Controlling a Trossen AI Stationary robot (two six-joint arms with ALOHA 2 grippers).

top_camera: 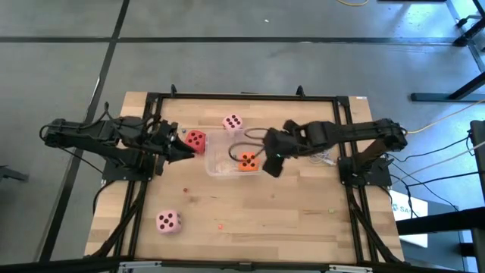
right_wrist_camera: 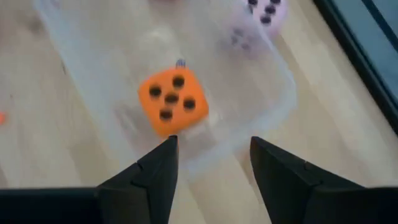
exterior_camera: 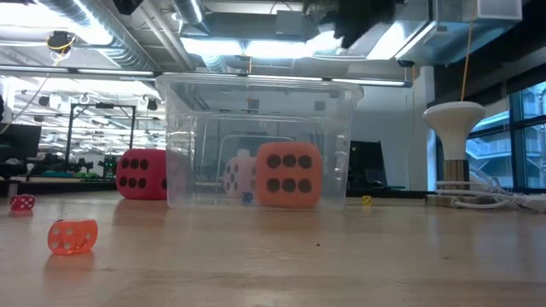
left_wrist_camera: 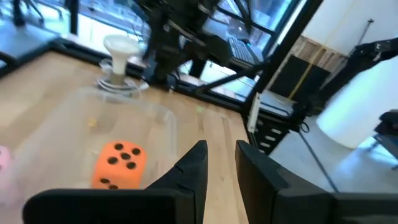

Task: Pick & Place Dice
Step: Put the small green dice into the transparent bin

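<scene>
A clear plastic tub [top_camera: 227, 158] stands mid-table with the orange die [top_camera: 248, 161] resting on its floor, five pips up [right_wrist_camera: 172, 99]. The red die [top_camera: 195, 140] sits on the table just left of the tub. One pale pink die [top_camera: 233, 122] lies beyond the tub's far side, and another [top_camera: 168, 221] near the front left. My right gripper [right_wrist_camera: 214, 162] hovers open above the tub's right part, over the orange die and clear of it. My left gripper [left_wrist_camera: 222, 168] is held high above the table, nearly level, with a narrow empty gap between its fingers.
Two tiny coloured bits lie on the wood in front of the tub, one orange [exterior_camera: 72, 236] and one red [exterior_camera: 21, 203]. A white mushroom-shaped stand [exterior_camera: 456, 145] and cables are at the table's right edge. A black frame [top_camera: 242, 96] borders the wooden top.
</scene>
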